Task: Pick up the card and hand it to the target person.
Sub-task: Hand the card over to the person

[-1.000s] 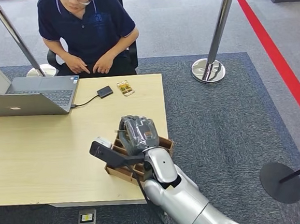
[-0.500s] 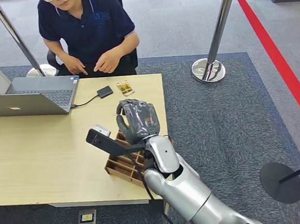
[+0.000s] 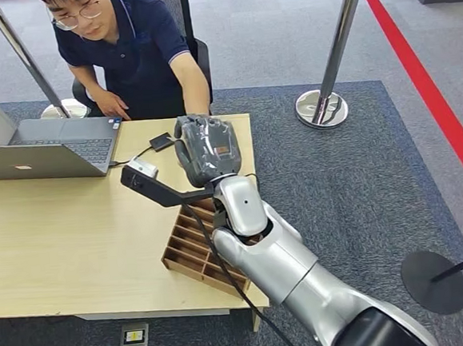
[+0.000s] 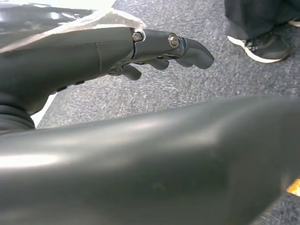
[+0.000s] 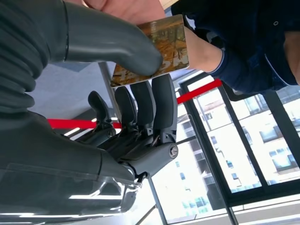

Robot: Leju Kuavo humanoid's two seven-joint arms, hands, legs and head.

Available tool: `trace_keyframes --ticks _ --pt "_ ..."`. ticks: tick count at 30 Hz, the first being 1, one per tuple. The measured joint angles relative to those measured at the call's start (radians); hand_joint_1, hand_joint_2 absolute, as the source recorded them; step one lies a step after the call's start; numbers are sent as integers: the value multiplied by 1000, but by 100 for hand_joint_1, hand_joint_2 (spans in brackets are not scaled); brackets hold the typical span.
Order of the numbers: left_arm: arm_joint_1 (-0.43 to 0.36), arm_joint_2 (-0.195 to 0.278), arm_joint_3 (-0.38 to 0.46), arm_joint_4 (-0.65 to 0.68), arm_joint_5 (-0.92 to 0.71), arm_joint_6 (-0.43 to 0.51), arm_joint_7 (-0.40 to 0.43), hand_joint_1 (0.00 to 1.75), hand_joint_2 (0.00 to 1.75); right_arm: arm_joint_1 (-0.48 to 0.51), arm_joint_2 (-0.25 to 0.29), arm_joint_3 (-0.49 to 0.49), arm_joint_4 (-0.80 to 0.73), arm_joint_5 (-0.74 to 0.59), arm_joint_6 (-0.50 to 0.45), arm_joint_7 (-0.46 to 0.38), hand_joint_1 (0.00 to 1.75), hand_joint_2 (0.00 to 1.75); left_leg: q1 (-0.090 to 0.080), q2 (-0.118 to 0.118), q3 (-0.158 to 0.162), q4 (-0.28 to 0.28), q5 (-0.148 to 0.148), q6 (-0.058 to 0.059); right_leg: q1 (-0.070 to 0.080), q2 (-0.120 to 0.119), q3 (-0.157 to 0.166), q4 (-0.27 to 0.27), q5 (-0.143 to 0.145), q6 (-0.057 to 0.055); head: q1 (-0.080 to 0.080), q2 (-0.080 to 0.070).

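No legible text, labels or numbers anywhere.

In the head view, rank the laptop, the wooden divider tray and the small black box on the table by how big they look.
1. laptop, largest, though cut off at the picture's edge.
2. wooden divider tray, partly covered by the robot's right arm.
3. small black box, clearly smallest; it lies farther from the camera, but the gap is too big to matter.

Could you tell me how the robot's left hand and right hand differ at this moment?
The right hand pinches the card between thumb and fingers; the left hand holds nothing, its fingers stretched out. The right hand is raised toward the person at the table; the left hangs over grey carpet. Both are dark grey.
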Motion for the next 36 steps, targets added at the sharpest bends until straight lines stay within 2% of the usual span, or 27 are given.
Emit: trace_keyframes --ticks 1,3,6,7,8,10,12,15,19,23,32,36 --pt "0 0 0 0 0 0 2 0 0 -10 4 0 13 1 -1 4 130 175 0 0 0 0 0 0 0 0 0 0 0 0 0 0" --pt "0 0 0 0 0 1 3 0 0 -25 10 3 35 -1 0 14 112 175 0 0 0 0 0 0 0 0 0 0 0 0 0 0" --pt "-1 0 0 0 1 0 3 0 0 -43 16 15 68 -11 5 35 31 175 0 0 0 0 0 0 0 0 0 0 0 0 0 0" --pt "-1 0 0 0 2 0 3 0 0 -47 17 21 79 -16 7 40 10 175 0 0 0 0 0 0 0 0 0 0 0 0 0 0" --pt "-1 0 0 0 2 0 4 0 0 -50 18 26 89 -19 10 45 1 175 0 0 0 0 0 0 0 0 0 0 0 0 0 0" --pt "-1 0 0 0 2 0 5 0 0 -53 20 37 108 -24 14 50 14 175 0 0 0 0 0 0 0 0 0 0 0 0 0 0" --pt "-1 0 0 0 3 1 10 0 0 -53 21 49 123 -34 21 55 18 175 0 0 0 0 0 0 0 0 0 0 0 0 0 0" --pt "-1 0 0 0 4 1 16 0 0 -55 22 70 141 -52 30 63 0 175 0 0 -1 0 0 0 0 0 0 0 0 0 0 0" --pt "0 0 0 0 5 1 9 0 0 -59 23 95 166 -58 33 77 0 175 0 0 -1 0 0 0 0 0 0 0 0 0 0 0" --pt "0 0 0 0 9 1 1 0 0 -62 25 111 190 -66 25 83 0 0 0 0 -1 0 0 0 0 0 0 0 0 0 0 0" --pt "0 -2 0 0 19 1 3 0 0 -68 24 118 219 -75 -71 58 0 0 0 0 -1 0 0 0 0 0 -1 0 0 0 0 0" --pt "0 -4 2 0 25 9 4 0 0 -58 2 91 211 -55 -140 43 0 0 0 0 -1 0 0 0 0 0 -1 0 0 0 0 0"
